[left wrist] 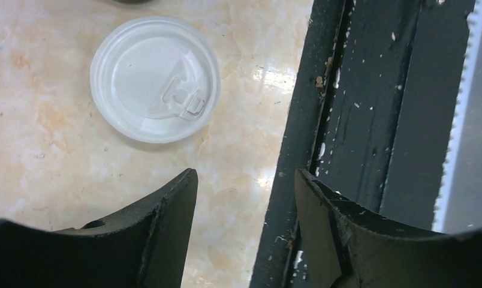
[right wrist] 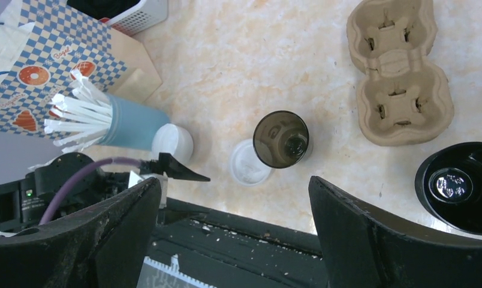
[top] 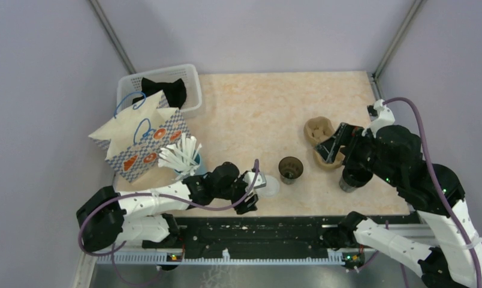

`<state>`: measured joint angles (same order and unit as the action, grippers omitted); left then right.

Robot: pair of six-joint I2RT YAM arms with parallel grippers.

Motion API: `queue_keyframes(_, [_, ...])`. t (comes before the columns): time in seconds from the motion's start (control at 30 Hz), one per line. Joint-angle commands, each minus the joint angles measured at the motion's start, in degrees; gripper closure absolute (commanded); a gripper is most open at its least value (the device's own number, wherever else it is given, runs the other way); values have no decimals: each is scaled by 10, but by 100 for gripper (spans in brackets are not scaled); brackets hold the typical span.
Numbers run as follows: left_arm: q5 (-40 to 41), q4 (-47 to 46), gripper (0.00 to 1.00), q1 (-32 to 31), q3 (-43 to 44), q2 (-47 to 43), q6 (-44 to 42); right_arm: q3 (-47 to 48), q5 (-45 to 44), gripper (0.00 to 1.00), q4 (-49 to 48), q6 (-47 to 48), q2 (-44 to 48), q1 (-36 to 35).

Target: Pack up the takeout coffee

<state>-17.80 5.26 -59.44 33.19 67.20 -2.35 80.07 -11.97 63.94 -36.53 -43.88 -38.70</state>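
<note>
The takeout coffee's dark brown cup (top: 291,169) (right wrist: 280,139) stands upright near the table's front edge with no lid on it. A round whitish lid (top: 269,186) (left wrist: 155,78) (right wrist: 249,163) lies flat on the table just to its left. My left gripper (top: 252,193) (left wrist: 244,180) is low over the front edge, a little short of that lid, open with nothing between its fingers. My right gripper (top: 333,146) (right wrist: 234,186) hangs high at the right, wide open and empty.
A lidless black cup (top: 349,180) (right wrist: 457,187) stands below my right arm. Behind it lies a brown pulp cup carrier (top: 318,133) (right wrist: 399,71). At the left are a light blue cup of white straws (top: 183,157) (right wrist: 130,125), a checked paper bag (top: 139,141), a white basket (top: 190,81) and a second white lid (right wrist: 172,142).
</note>
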Motion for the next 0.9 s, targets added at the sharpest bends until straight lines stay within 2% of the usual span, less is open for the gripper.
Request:
queue_keyframes(0.0, [-44, -157, 33, -4, -34, -6, -98, 15, -3, 8, -10, -9, 2, 4])
queue_keyframes(0.17, [-23, -214, 32, -4, -45, 20, -135, 6, 6, 8, -20, -17, 8, 3])
queue_keyframes(0.3, [-54, -238, 31, -4, -38, 60, -145, 5, 13, 8, -24, -21, 9, 4])
queue_keyframes(0.5, [-93, -247, 39, -4, -12, 126, -168, 14, 8, 8, -20, -24, 12, 4])
queue_keyframes(0.7, [-82, -260, 41, -4, -6, 163, -187, 22, 4, 7, -7, -29, 17, 3])
queue_keyframes(0.87, [-80, -267, 50, -4, -9, 187, -198, 11, 6, 7, -8, -41, 30, 3])
